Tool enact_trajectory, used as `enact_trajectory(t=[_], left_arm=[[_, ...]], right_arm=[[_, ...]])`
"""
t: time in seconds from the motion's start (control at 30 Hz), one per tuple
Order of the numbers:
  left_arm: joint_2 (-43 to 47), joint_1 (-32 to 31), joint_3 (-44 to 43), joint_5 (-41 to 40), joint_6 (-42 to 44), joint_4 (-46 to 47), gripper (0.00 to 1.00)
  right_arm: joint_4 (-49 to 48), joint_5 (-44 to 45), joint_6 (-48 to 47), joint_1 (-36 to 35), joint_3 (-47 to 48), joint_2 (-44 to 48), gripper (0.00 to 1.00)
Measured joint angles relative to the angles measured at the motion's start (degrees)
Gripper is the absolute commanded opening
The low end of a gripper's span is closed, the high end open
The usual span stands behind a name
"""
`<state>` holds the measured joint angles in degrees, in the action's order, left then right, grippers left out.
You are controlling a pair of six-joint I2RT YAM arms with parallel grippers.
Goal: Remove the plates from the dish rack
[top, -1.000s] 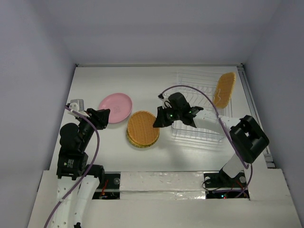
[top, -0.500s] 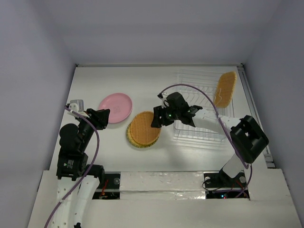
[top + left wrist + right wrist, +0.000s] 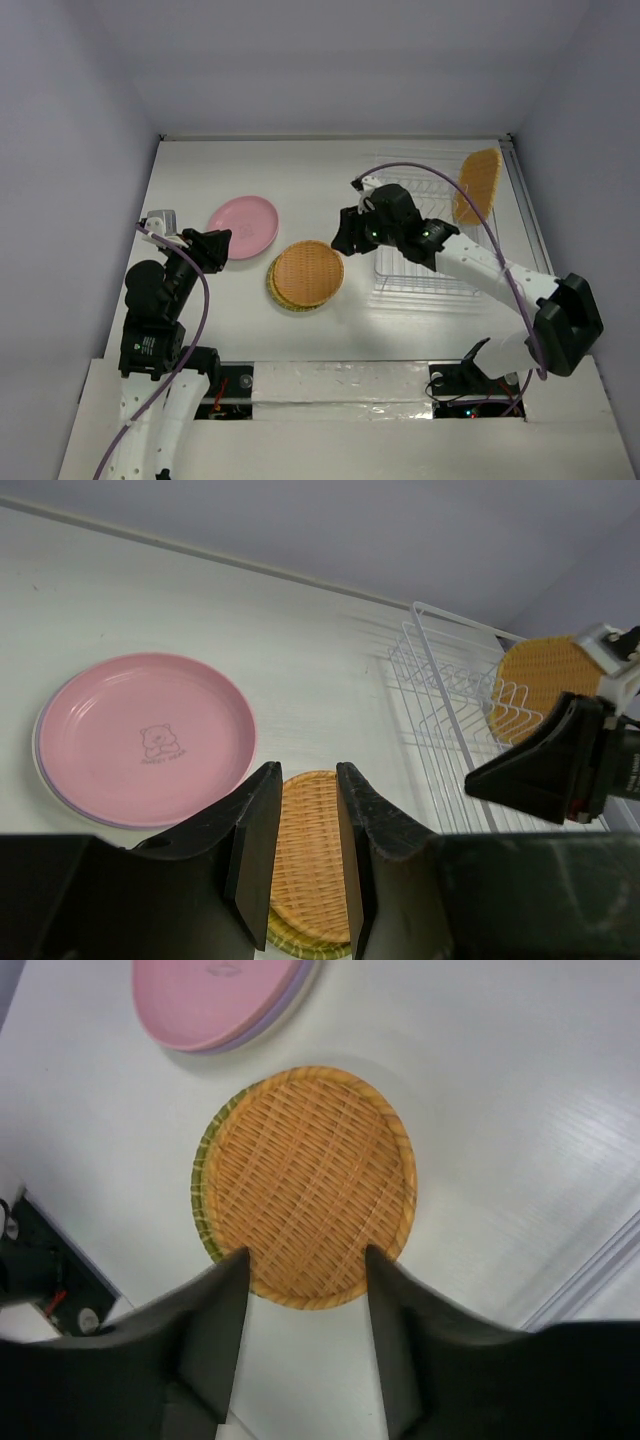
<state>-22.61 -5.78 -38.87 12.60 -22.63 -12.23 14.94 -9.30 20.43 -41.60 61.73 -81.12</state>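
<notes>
One orange plate [image 3: 477, 186] is in the dish rack [image 3: 410, 285], standing on edge at the far right end, leaning against the white wires. The other slots that can be seen hold no plates. The rack sits on the right half of the counter [image 3: 300, 170], close to the right wall.

Left of the rack, and just clear of it, there's a round orange woven plate [image 3: 308, 272] lying flat on the counter. It's on top of another plate with a yellow-green rim [image 3: 200, 1200] that peeks out along its left side.

And the right claw [image 3: 305, 1255] is poised just to the right of that stack. The wrist view shows both fingers spread wide with nothing between them, the woven plate sitting free on the counter. So that claw is open and holding nothing. From above, the right arm reaches across the near left corner of the rack, its head between the rack and the stack.

Further left, well apart from the rack, a pink plate [image 3: 243, 226] lies flat with a small bear drawing at its centre. It rests on a lavender plate [image 3: 90, 815], of which only a thin edge shows.

The left claw [image 3: 307, 780] hangs near the pink plate's near-left side. Its fingers are a narrow gap apart with nothing in them, so it is open too, just barely. Through the gap you can see the woven plate on the counter.
</notes>
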Motion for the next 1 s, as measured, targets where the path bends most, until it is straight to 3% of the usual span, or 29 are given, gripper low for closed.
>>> enact_trajectory(t=[0.03,0.07,0.27,0.33,0.37,0.4,0.5,0.73,1.0], left_arm=[[0.00,0.00,0.00,0.00,0.00,0.00,0.26],[0.02,0.00,0.00,0.00,0.00,0.00,0.26],[0.59,0.00,0.00,0.00,0.00,0.00,0.26],[0.94,0.00,0.00,0.02,0.00,0.00,0.26],[1.11,0.00,0.00,0.02,0.00,-0.02,0.26],[1.36,0.00,0.00,0.00,0.00,0.00,0.26],[1.99,-0.17,0.00,0.00,0.00,0.00,0.26],[3.28,-2.58,0.00,-0.70,-0.02,-0.07,0.26],[5.79,-8.04,0.00,-1.42,-0.02,-0.13,0.28]], right_arm=[[-0.04,0.15,0.22,0.00,0.00,1.03,0.04],[-0.07,1.60,0.72,0.00,0.00,2.16,0.00],[0.79,15.32,1.44,5.16,0.11,12.61,0.00],[1.16,20.83,1.60,10.38,0.11,16.59,0.20],[1.27,24.00,1.53,13.81,0.09,18.75,0.44],[1.22,26.08,1.33,16.59,0.02,20.37,0.54],[0.85,32.89,0.48,26.40,-0.28,23.89,0.66],[0.00,38.66,0.33,36.52,-1.88,16.63,0.65],[0.28,37.13,0.76,40.98,-2.34,8.41,0.62]])
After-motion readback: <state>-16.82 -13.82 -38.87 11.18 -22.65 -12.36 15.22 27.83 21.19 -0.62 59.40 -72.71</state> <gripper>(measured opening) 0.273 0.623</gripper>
